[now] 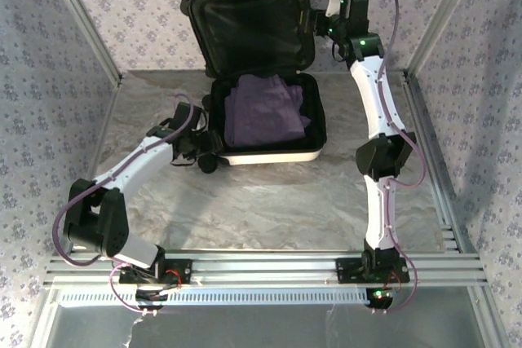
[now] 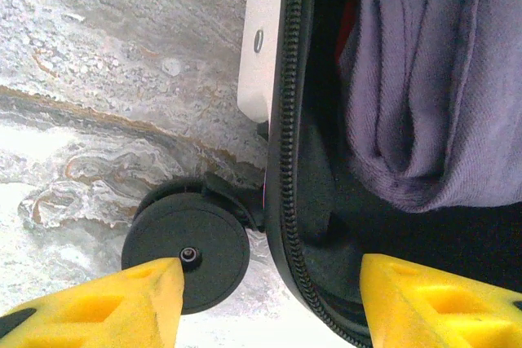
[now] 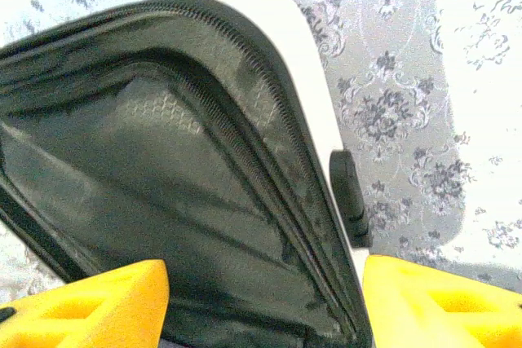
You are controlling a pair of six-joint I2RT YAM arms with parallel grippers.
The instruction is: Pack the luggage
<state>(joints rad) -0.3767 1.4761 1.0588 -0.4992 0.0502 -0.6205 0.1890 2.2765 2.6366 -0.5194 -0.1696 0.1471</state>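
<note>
The white luggage (image 1: 269,155) lies open at the table's back, its black-lined lid (image 1: 253,30) standing upright. A folded purple garment (image 1: 265,112) fills the base. My left gripper (image 1: 204,148) is at the base's near left corner, open. In the left wrist view my left gripper (image 2: 269,307) straddles the zipper rim (image 2: 285,120), one yellow finger by the black wheel (image 2: 196,242) and the other inside over the lining beside the purple garment (image 2: 432,79). My right gripper (image 1: 320,26) is at the lid's right edge. In its wrist view my right gripper (image 3: 265,307) stands open astride the lid's rim (image 3: 277,120).
Floral-papered walls close in the back and both sides. A metal rail (image 1: 432,160) runs along the table's right edge and another (image 1: 269,266) across the front by the arm bases. Marbled tabletop (image 1: 269,209) stretches in front of the suitcase. A black foot (image 3: 347,193) sticks out of the lid's shell.
</note>
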